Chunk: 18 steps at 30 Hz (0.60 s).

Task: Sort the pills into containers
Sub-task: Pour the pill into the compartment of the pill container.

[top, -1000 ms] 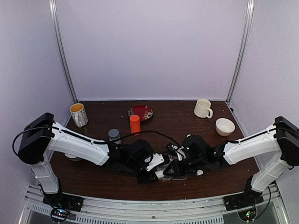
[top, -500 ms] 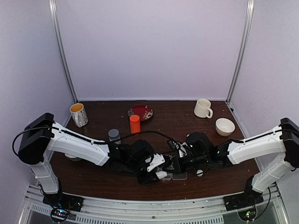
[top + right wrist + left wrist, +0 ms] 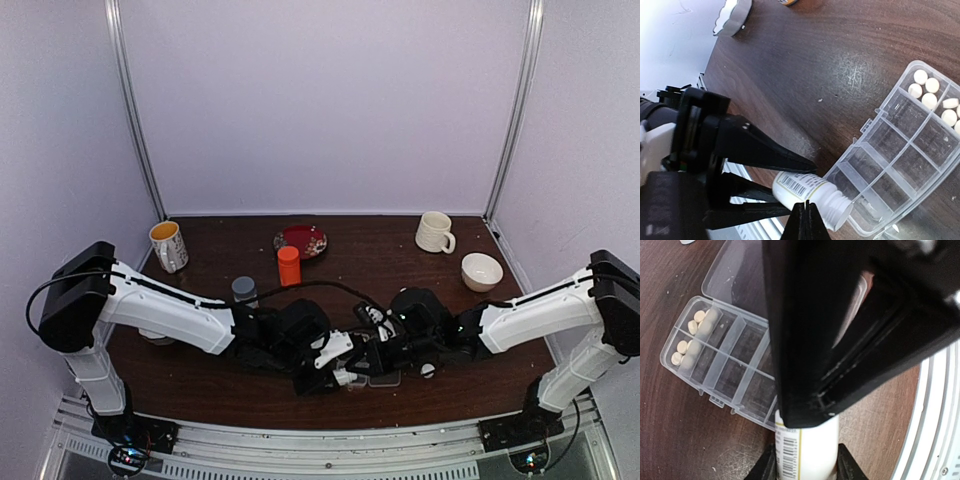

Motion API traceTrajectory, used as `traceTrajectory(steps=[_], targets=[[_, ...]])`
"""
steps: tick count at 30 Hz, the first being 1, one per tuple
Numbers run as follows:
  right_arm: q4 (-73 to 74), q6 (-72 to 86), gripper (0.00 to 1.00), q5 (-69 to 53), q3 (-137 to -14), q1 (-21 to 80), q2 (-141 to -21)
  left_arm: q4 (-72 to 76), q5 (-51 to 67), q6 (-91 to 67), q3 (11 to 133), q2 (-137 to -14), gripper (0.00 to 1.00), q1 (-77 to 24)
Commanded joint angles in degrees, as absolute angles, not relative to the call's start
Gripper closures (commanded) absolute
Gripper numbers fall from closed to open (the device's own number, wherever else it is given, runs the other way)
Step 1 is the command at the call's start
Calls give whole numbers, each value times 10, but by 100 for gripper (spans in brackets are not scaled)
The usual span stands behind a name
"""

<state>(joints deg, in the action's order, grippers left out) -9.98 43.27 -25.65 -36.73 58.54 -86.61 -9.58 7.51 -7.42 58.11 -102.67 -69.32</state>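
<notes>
My left gripper (image 3: 800, 190) is clamped partway closed round a white bottle (image 3: 807, 452), a black finger on each side of its barcode label. The bottle lies tilted, neck toward one end of the clear organiser box (image 3: 900, 155). From the right wrist view its mouth seems to sit just at the box's rim, though I cannot tell if they touch. My right gripper (image 3: 805, 215) is pinched fully closed on nothing, its tips just beside the bottle's neck.

The box sits with its lid folded back at the middle of the table's (image 3: 200, 390) near edge. The pills (image 3: 682, 346) lie in the two compartments (image 3: 690, 337) at the end away from the bottle; the compartments I can see between look bare. Toward the back edge stand an orange bottle (image 3: 289, 266) and a red plate (image 3: 301, 240).
</notes>
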Motion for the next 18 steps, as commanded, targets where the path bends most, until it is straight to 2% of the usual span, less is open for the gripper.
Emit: traceTrajectory(steps=[1, 11, 18], targets=[[-115, 428, 100, -246, -355, 589, -819, -89, 82, -68, 600, -1032, 97, -697], [-146, 453, 100, -263, -344, 598, -899, -100, 82, -68, 609, -1033, 97, -697], [-109, 433, 100, -237, -351, 595, -839, -103, 82, -68, 613, -1035, 97, -698]])
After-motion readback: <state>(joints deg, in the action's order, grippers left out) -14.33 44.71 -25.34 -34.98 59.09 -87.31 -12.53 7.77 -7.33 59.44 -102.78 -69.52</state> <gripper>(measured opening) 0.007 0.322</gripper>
